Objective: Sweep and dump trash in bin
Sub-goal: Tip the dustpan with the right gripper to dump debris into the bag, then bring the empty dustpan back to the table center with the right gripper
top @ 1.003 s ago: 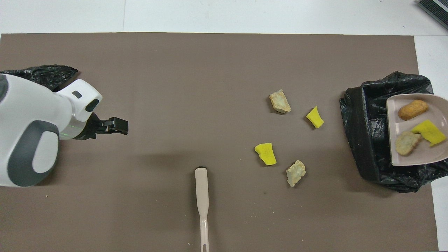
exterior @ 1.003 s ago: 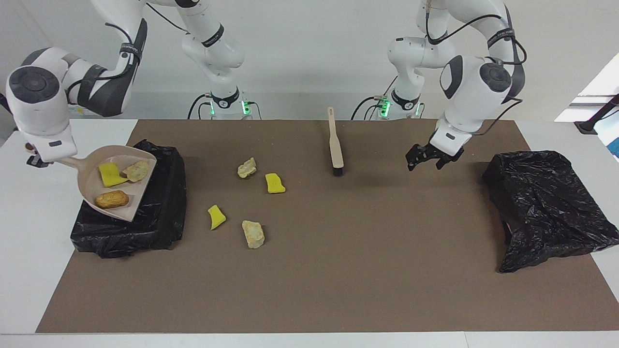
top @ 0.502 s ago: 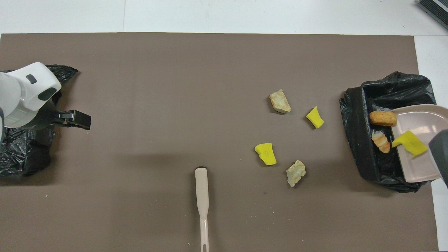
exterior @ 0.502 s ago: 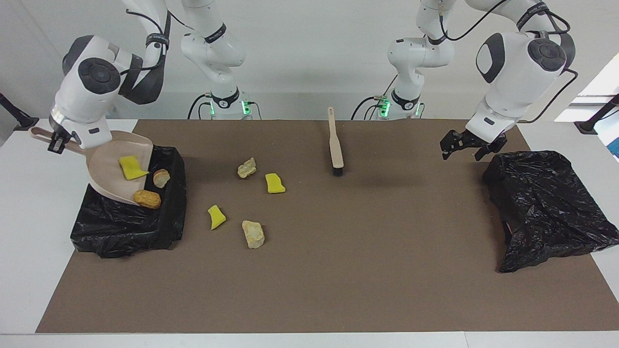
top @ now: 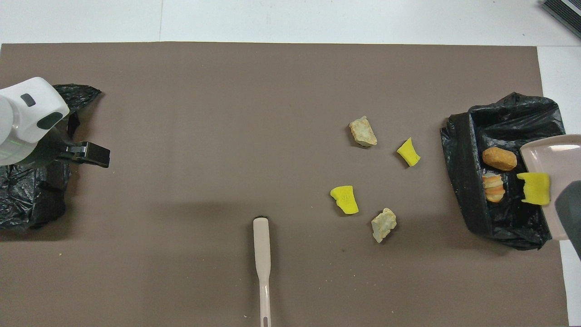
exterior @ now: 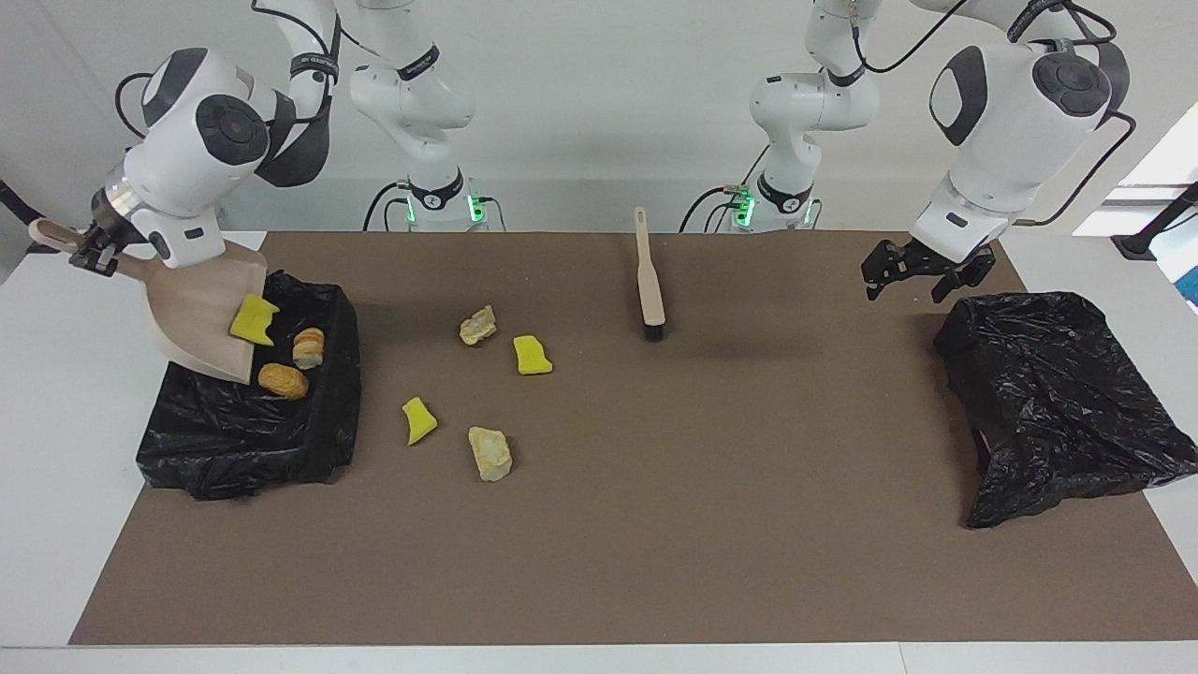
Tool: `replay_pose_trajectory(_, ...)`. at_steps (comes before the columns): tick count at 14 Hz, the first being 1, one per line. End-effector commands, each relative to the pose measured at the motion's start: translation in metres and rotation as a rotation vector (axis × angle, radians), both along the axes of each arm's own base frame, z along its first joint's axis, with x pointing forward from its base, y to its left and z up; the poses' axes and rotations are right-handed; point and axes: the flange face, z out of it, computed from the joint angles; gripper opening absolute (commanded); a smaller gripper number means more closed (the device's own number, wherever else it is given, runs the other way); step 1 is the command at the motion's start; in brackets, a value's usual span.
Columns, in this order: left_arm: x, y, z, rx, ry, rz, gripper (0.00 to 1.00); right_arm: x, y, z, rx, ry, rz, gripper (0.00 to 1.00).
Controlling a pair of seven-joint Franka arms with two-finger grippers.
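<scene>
My right gripper is shut on the handle of the pinkish dustpan, which tilts steeply over the black-lined bin at the right arm's end. A yellow sponge chunk clings to the pan's lip. An orange-brown lump and a pale lump lie in the bin. On the mat beside the bin lie two yellow chunks and two pale lumps. My left gripper hangs open and empty over the mat at the left arm's end.
The beige-handled brush lies on the brown mat near the robots, bristles pointing away from them. A second black bag sits bunched at the left arm's end, just under and beside the left gripper.
The right arm lifted the handle and tipped the dustpan; the orange-brown and pale lumps slid into the bin, the yellow chunk to the lip. The left gripper rose and moved toward the second bag.
</scene>
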Motion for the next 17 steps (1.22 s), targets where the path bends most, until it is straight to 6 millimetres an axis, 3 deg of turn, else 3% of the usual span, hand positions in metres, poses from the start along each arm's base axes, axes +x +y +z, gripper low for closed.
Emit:
replay_pose_trajectory(1, -0.002, 0.008, 0.009, 0.013, -0.008, 0.011, 1.00, -0.010, 0.015, 0.022, -0.055, -0.053, -0.025, 0.00)
replay_pose_trajectory(4, 0.000, 0.007, 0.009, 0.003, -0.019, 0.014, 1.00, -0.005, 0.056, 0.028, -0.094, -0.102, -0.028, 0.00)
replay_pose_trajectory(6, 0.002, 0.008, 0.028, -0.038, -0.039, 0.027, 1.00, 0.001, 0.083, 0.030, -0.064, -0.116, -0.024, 0.00)
replay_pose_trajectory(9, -0.002, 0.014, 0.038, -0.037, -0.016, 0.016, 1.00, 0.006, 0.131, 0.018, 0.125, -0.221, -0.075, 0.00)
replay_pose_trajectory(11, -0.003, 0.015, 0.037, -0.038, -0.016, -0.016, 1.00, 0.013, 0.147, 0.011, 0.262, -0.322, -0.197, 0.00)
replay_pose_trajectory(13, -0.004, 0.014, 0.036, -0.038, -0.014, -0.031, 1.00, 0.026, 0.193, -0.011, 0.343, -0.374, -0.269, 0.00)
replay_pose_trajectory(14, -0.004, 0.014, 0.037, -0.038, -0.013, -0.030, 1.00, 0.037, 0.206, -0.026, 0.352, -0.399, -0.314, 0.00)
replay_pose_trajectory(15, -0.004, 0.014, 0.036, -0.038, -0.013, -0.030, 1.00, 0.046, 0.220, -0.034, 0.394, -0.442, -0.409, 0.00)
replay_pose_trajectory(17, -0.007, 0.014, 0.038, -0.038, -0.011, -0.033, 1.00, 0.051, 0.268, -0.049, 0.452, -0.520, -0.572, 0.00)
